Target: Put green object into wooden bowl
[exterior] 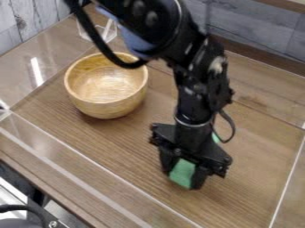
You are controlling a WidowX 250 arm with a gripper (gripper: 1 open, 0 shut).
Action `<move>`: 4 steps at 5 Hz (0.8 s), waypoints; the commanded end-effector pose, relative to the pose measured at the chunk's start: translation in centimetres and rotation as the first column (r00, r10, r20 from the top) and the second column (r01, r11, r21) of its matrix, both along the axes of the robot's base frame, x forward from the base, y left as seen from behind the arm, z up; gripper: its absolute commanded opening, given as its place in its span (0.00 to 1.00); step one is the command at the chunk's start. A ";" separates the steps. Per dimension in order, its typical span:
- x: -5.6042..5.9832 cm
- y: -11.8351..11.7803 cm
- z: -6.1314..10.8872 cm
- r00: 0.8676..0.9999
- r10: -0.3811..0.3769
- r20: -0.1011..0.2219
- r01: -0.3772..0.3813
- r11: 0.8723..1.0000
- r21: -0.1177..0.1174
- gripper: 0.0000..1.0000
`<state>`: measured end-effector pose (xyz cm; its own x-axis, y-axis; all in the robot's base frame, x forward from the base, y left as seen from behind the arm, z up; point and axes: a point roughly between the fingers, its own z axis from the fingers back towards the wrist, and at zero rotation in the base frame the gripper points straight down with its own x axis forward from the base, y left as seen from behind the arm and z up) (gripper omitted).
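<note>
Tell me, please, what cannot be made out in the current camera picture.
- Green block's upper part: mostly hidden behind the gripper in the camera view.
- Whether the fingers grip the block or only surround it: their dark shapes merge over it.
- Arm's upper end: cut off by the top edge.
- Wooden bowl's underside: hidden by its own wall.

From my view, the bare tabletop left of the arm gives me a route toward the wooden bowl — its hollow is open from above, but the thick raised wall blocks a low approach. A dark cable arches over the bowl's far side — an obstacle overhead there
</note>
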<state>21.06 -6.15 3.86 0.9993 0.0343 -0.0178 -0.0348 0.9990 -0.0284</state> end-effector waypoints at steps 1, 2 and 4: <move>0.8 -0.3 3.0 0.998 -0.008 0.058 0.009 1.000 -0.027 0.00; 1.2 0.4 5.1 0.996 -0.015 0.084 0.019 0.999 -0.039 0.00; 2.9 5.4 8.9 0.992 0.003 0.125 0.001 1.000 -0.031 0.00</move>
<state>23.15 -0.72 11.31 0.9979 0.0452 0.0463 -0.0423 0.9971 -0.0628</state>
